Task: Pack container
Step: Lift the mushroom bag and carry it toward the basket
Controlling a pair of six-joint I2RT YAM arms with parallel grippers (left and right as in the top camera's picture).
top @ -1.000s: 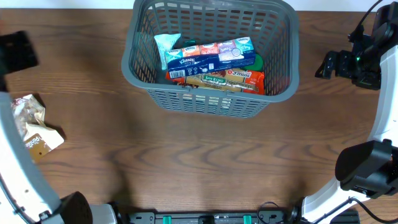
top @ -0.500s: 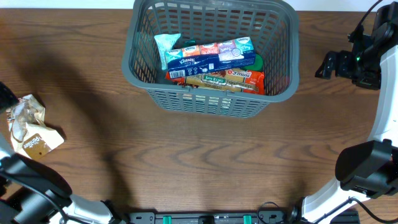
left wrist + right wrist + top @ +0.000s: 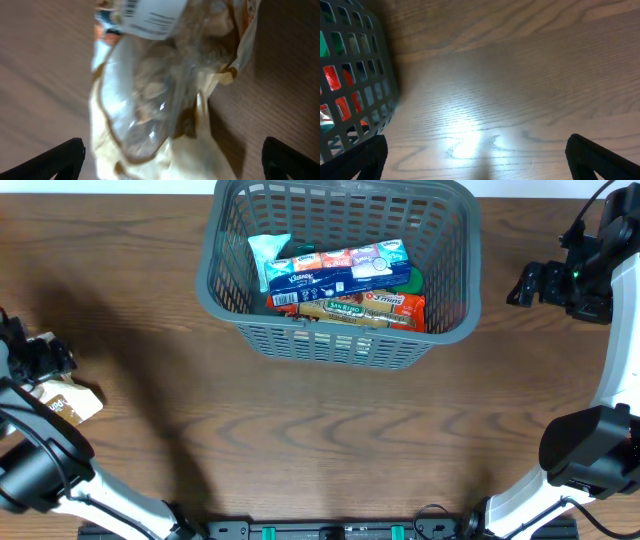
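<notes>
Overhead, the container (image 3: 335,345) is being shown at the far middle of the table (image 3: 300,440), while in wrist views are the left gripper (image 3: 172,160), over the snack bag (image 3: 160,95), and the right gripper (image 3: 477,160) being shown with jaws apart.

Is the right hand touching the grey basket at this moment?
Apart. The overhead view shows a strip of bare table between the right hand and the right rim of the basket.

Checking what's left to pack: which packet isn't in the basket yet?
The crinkly tan-and-clear bag at the table's left edge, beneath the open left gripper. Every other packet lies inside the container.
</notes>
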